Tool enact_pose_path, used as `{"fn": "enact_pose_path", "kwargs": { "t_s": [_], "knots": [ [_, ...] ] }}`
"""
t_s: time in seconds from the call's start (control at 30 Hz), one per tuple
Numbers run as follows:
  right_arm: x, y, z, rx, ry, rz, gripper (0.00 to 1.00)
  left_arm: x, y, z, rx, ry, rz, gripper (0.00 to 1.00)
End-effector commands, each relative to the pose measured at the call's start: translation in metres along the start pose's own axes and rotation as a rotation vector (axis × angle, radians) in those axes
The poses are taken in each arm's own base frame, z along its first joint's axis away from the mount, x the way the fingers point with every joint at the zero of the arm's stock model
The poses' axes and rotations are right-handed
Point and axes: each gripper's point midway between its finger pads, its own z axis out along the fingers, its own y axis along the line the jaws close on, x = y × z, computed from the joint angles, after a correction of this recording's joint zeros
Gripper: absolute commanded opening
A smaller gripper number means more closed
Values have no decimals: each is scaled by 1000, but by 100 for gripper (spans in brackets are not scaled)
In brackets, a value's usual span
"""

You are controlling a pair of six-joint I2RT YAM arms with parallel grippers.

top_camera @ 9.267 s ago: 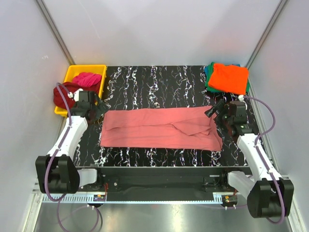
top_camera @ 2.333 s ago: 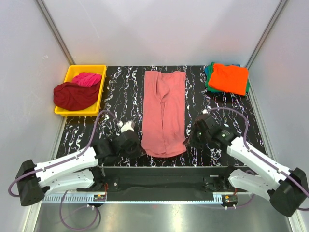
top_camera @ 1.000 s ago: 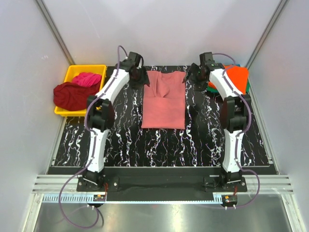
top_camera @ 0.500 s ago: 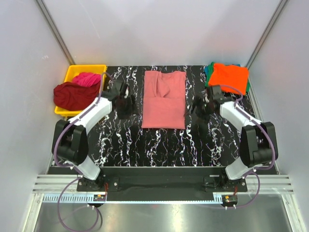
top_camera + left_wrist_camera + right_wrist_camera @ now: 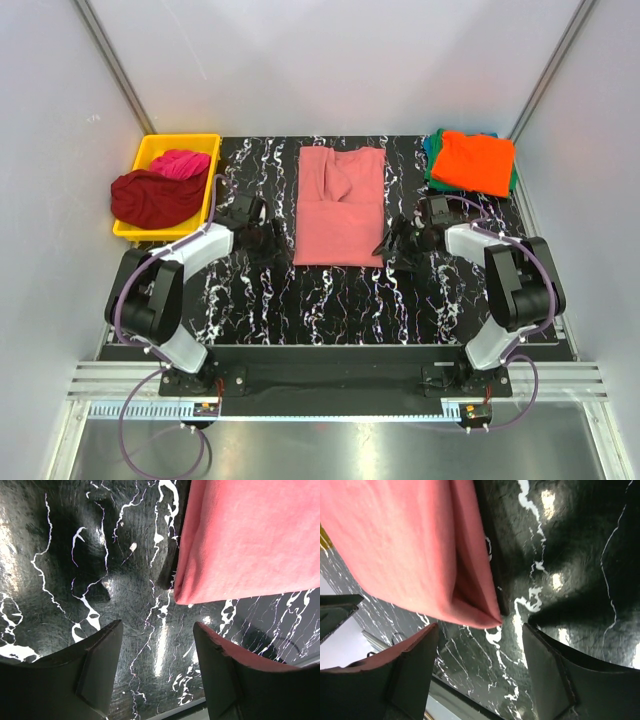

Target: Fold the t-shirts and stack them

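Note:
A salmon-pink t-shirt (image 5: 341,203) lies partly folded on the black marbled table (image 5: 330,300), a long rectangle reaching to the back edge. My left gripper (image 5: 272,237) is open and empty, low over the table just left of the shirt's near left corner (image 5: 186,596). My right gripper (image 5: 390,243) is open and empty, just right of the near right corner (image 5: 487,619). A folded orange shirt (image 5: 476,162) tops a stack with green and blue ones at the back right.
A yellow bin (image 5: 205,150) at the back left holds a dark red shirt (image 5: 155,197) and a magenta one (image 5: 180,163). Grey walls enclose the table on three sides.
The shirt was turned lengthwise and its near part folded up to about the middle. Both grippers let go near the shirt's middle and came down to the shirt's near corners, open.

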Motion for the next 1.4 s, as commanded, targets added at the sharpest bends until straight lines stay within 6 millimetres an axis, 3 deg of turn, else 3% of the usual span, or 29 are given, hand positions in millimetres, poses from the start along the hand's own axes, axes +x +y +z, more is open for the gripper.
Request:
{"fn": "enact_pose_path", "kwargs": {
  "t_s": [0.0, 0.07, 0.43, 0.67, 1.07, 1.2, 1.23, 1.37],
  "knots": [
    [-10, 8, 6, -30, -27, -15, 74, -7, -16, -3, 77, -53, 11, 63],
    [-6, 2, 13, -15, -1, -10, 71, -7, -18, -1, 90, -55, 12, 62],
    [0, -4, 21, 6, 26, -20, 20, 3, -15, 20, 99, -31, -5, 62],
    [5, -9, 21, 13, 36, -8, 3, 6, -14, 26, 105, -30, -9, 57],
    [-1, 1, 21, -13, 38, -23, 0, 10, -15, 49, 129, -9, -29, 48],
    [1, -2, 22, -5, 42, -25, 0, 11, -15, 50, 129, -8, -32, 33],
    [1, -3, 22, -4, 41, -22, 0, 12, -16, 49, 132, -9, -33, 25],
    [7, -5, 20, -13, 43, -27, 0, 13, -19, 48, 143, -18, -30, 13]
  ]
}}
